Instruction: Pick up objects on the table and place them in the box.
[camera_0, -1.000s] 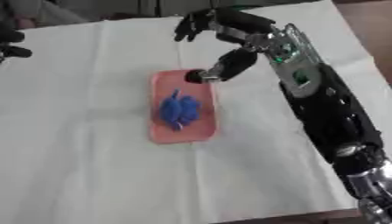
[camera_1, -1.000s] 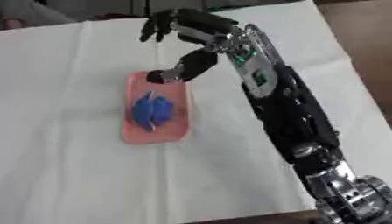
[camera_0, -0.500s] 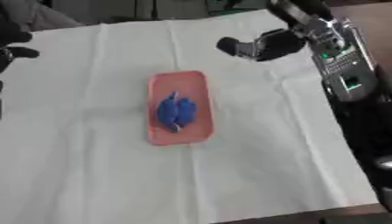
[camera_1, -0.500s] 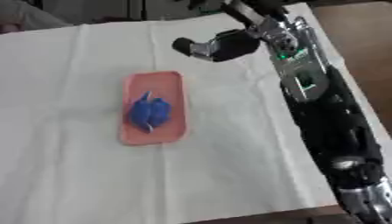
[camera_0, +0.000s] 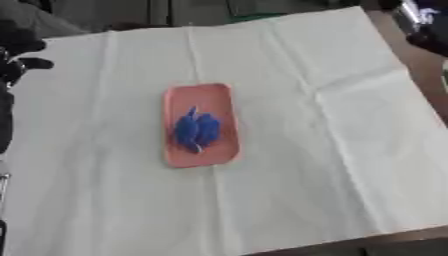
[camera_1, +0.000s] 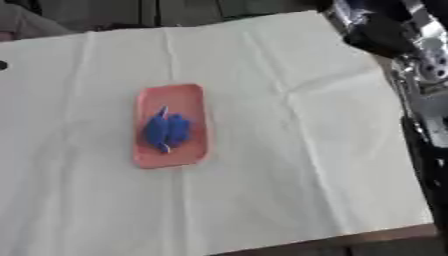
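Observation:
A pink shallow box (camera_0: 200, 95) lies flat on the white cloth, a little left of the middle. A blue crumpled thing (camera_0: 196, 130) with a thin white strand rests inside it. My right hand (camera_1: 378, 36) is a dark blur at the upper right, far from the box, with the silver and black arm (camera_1: 422, 95) running down the right edge. My left hand (camera_0: 19, 56) shows at the upper left edge, fingers relaxed and apart, holding nothing.
The white cloth (camera_0: 315, 165) covers the table, with fold creases across it. The brown table edge (camera_0: 411, 240) shows at the lower right and along the right side. Dark furniture stands beyond the far edge.
My right hand has drawn back from just above the box's far end, up and to the right corner. The blue thing stays in the box.

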